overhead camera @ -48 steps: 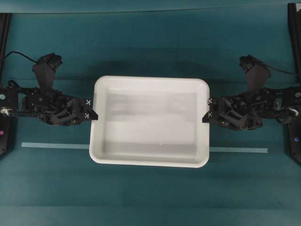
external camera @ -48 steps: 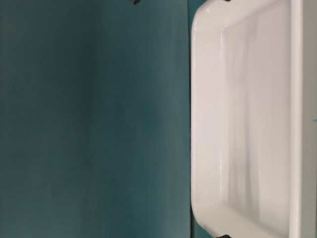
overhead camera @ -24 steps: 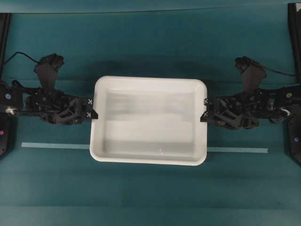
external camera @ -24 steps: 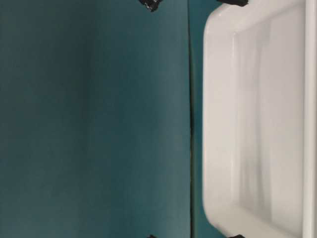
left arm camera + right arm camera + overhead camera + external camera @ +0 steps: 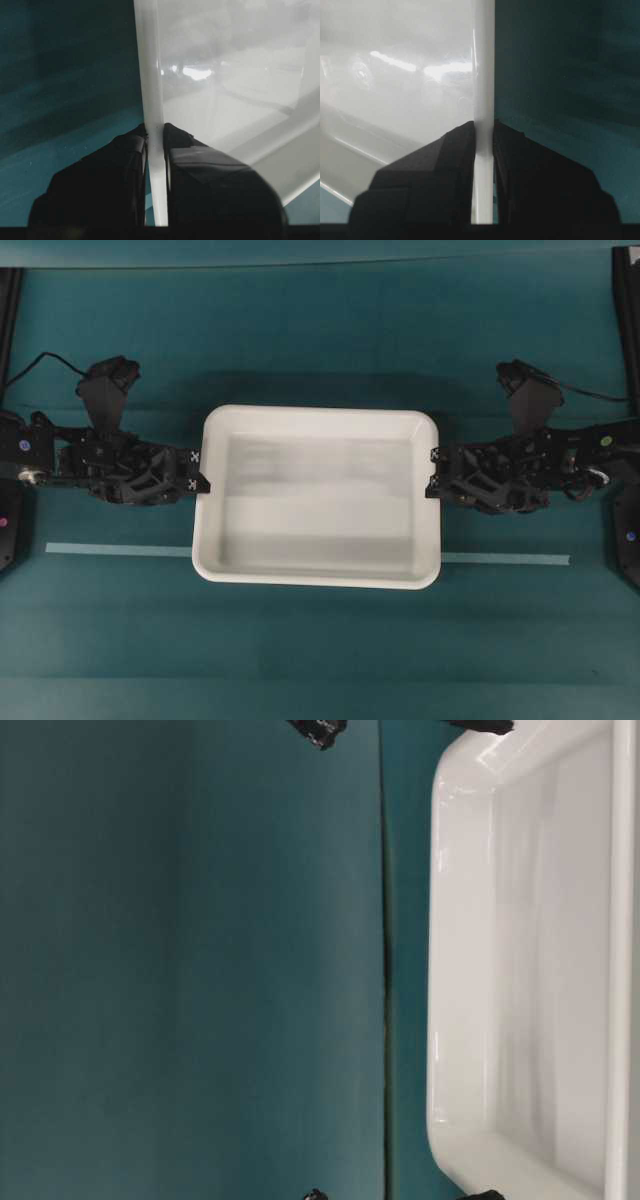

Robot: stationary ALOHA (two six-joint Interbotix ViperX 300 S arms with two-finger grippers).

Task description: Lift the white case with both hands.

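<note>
The white case [image 5: 318, 498] is a large shallow glossy tray in the middle of the teal table, and it is empty. My left gripper [image 5: 200, 483] is shut on the middle of its left rim [image 5: 150, 75], with one finger outside and one inside the wall. On the opposite side, my right gripper [image 5: 433, 483] clamps the right rim [image 5: 483, 65] the same way. Both wrist views show black fingers [image 5: 210, 170] [image 5: 435, 170] pressed against the thin white edge. At table level the case [image 5: 530, 970] fills the right side of the view.
A pale tape strip [image 5: 120, 550] runs across the teal cloth and passes under the case's front part. Black frame posts [image 5: 625, 300] stand at the far left and right edges. A cable [image 5: 590, 392] trails from the right arm.
The case looks slightly smaller from overhead and has slid rightward in the table-level view. Both arms moved with it and kept their grip on the rims.
</note>
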